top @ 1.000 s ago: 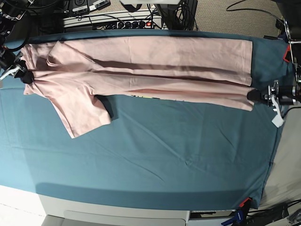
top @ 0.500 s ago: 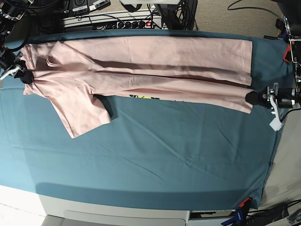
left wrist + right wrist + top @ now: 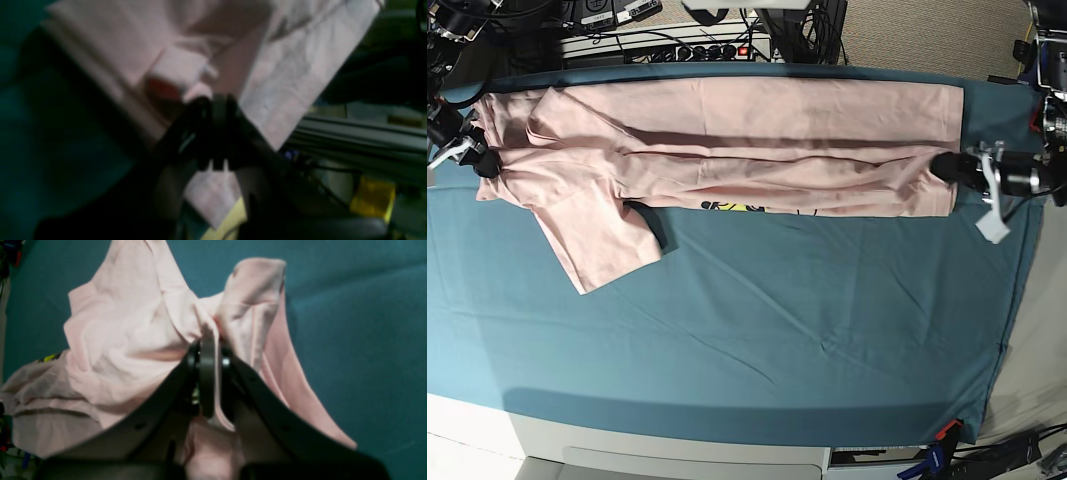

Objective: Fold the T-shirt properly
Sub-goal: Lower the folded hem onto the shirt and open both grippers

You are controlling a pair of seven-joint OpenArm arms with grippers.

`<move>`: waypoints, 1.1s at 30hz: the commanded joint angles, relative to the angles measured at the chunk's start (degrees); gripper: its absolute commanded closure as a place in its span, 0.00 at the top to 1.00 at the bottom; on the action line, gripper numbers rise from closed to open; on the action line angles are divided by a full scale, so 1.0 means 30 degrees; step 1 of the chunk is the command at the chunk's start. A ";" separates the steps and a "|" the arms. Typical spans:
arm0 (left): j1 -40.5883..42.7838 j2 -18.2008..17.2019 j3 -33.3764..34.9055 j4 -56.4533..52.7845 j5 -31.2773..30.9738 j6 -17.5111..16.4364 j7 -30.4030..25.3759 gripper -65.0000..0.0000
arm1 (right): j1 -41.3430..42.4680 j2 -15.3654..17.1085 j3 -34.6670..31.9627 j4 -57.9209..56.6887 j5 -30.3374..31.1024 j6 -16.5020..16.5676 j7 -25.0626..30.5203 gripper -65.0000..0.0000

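The pale pink T-shirt point(image 3: 747, 130) lies stretched lengthwise along the far part of the teal table cloth point(image 3: 777, 330). One sleeve point(image 3: 597, 235) hangs toward me at the left. A strip of yellow-black graphic point(image 3: 732, 206) peeks out under the near folded edge. My left gripper point(image 3: 947, 167) is at the shirt's right end, shut on the hem; the left wrist view shows it point(image 3: 213, 100) pinching pink cloth point(image 3: 300, 66). My right gripper point(image 3: 482, 163) is shut on the shirt's left end, and bunched fabric point(image 3: 126, 340) rises from its closed tips point(image 3: 206, 338).
Behind the table's far edge sit a power strip and cables point(image 3: 667, 45). A white tag point(image 3: 992, 225) dangles from the left arm. A red clamp point(image 3: 945, 432) holds the cloth at the near right corner. The table's right edge runs close to the left arm.
My left gripper has carried the shirt's near right corner away from me and slightly inward, narrowing the shirt. More of the graphic shows. The right gripper has stayed put.
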 commanded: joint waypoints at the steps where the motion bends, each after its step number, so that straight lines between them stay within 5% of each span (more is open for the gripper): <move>1: -0.0350 -0.0488 -0.0882 0.0240 -0.0448 -0.0092 -0.0090 0.00 | 0.0117 0.0597 0.0197 0.0284 0.0452 0.0033 0.0386 0.00; 7: -0.0015 -0.0546 -0.3971 0.0240 -0.0448 -0.0092 -0.0090 0.00 | 0.0131 0.0758 0.0197 0.0284 -0.0051 0.0033 0.0517 0.00; 27: 0.2200 0.0044 -0.4044 0.0240 -0.0448 -0.0092 -0.0090 0.00 | 0.0182 0.0962 0.0197 0.0284 -0.0874 0.0033 0.0699 0.00; 29: 0.2317 0.0044 -0.4044 0.0240 -0.0448 -0.0092 -0.0090 0.14 | 0.0175 0.0962 0.0197 0.0284 -0.1406 0.0033 0.0707 0.03; 31: 0.2506 0.0044 -0.4044 0.0240 -0.0448 -0.0092 -0.0090 0.34 | 0.0175 0.0962 0.0197 0.0284 -0.1880 0.0033 0.0765 0.30; 33: 0.2820 0.0044 -0.4044 0.0240 -0.0448 -0.0092 -0.0090 0.45 | 0.0175 0.0962 0.0197 0.0284 -0.2310 0.0033 0.1035 0.43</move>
